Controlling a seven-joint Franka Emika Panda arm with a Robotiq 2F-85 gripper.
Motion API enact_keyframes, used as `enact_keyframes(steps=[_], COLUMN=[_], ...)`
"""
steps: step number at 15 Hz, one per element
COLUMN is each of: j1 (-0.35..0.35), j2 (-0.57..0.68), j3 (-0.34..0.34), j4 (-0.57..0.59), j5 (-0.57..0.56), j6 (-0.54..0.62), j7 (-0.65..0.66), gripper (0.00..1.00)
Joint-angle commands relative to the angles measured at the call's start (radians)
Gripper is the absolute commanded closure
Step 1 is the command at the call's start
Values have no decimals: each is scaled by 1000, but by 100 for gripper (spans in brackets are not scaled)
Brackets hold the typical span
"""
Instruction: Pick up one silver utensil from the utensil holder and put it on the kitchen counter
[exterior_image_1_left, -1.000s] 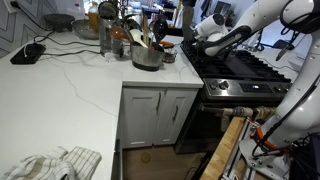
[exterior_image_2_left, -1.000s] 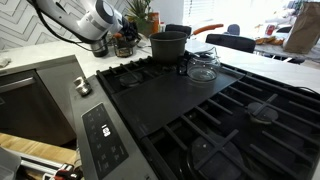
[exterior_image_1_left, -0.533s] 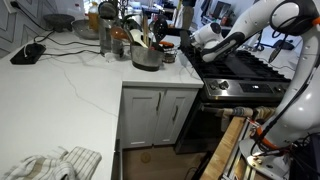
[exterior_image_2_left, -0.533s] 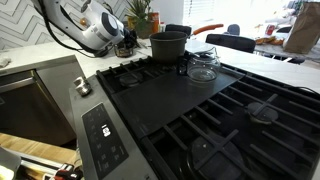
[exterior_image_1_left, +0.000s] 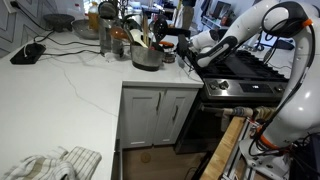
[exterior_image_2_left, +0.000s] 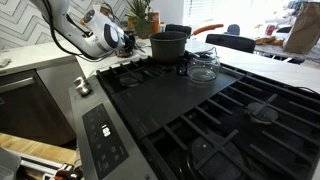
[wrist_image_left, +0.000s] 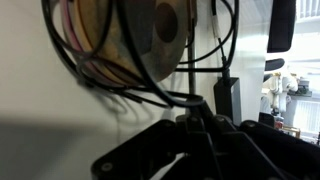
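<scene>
1. Silver-grey metal, squat and round, the utensil holder (exterior_image_1_left: 147, 57) is standing on the white table (exterior_image_1_left: 70, 95), close to the corner where the table is meeting the black gas stove (exterior_image_1_left: 245, 68).
2. Several utensils (exterior_image_1_left: 146, 32) are sticking up out of the holder, and all of them are sitting inside it.
3. The white robot arm (exterior_image_1_left: 250, 25) is arching over the stove, and its end effector (exterior_image_1_left: 183, 44) is hovering near the holder on the stove side. As far as I can see, it is not touching it.
4. In an exterior view the end effector (exterior_image_2_left: 126, 40) is hanging to one side of a cooking pot (exterior_image_2_left: 168, 45), which is looking dark there. A glass pot (exterior_image_2_left: 203, 65) is sitting just beside the cooking pot on its opposite side.
5. The wrist view is showing blurred cables (wrist_image_left: 150, 60), a large round tan object behind them, and the dark fingers of the end effector low in the picture. The end effector is clenched nearly shut.
6. Tall glass jars (exterior_image_1_left: 106, 38) are standing on the table just beside the holder, on the side away from the stove.
7. A crumpled cloth (exterior_image_1_left: 50, 163) is lying at the near edge of the table, well apart from the holder, and a black device (exterior_image_1_left: 28, 52) is resting at the far side.
</scene>
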Motion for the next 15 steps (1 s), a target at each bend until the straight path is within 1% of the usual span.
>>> enact_keyframes(steps=[1,4,7,10,11,13,14,15], j1=[-45,-70,-119,-152,-161,-179,-186,-196], j2=[41,54,69,85,89,96,100,103], j3=[26,33,77,111,122,141,150,161], j4=[26,40,48,56,59,67,69,71], j5=[-16,-21,-53,-78,-86,-103,-111,-121], j6=[46,60,65,71,73,71,70,68], j7=[4,6,10,6,6,5,6,6], gripper=[99,99,99,99,94,77,75,70])
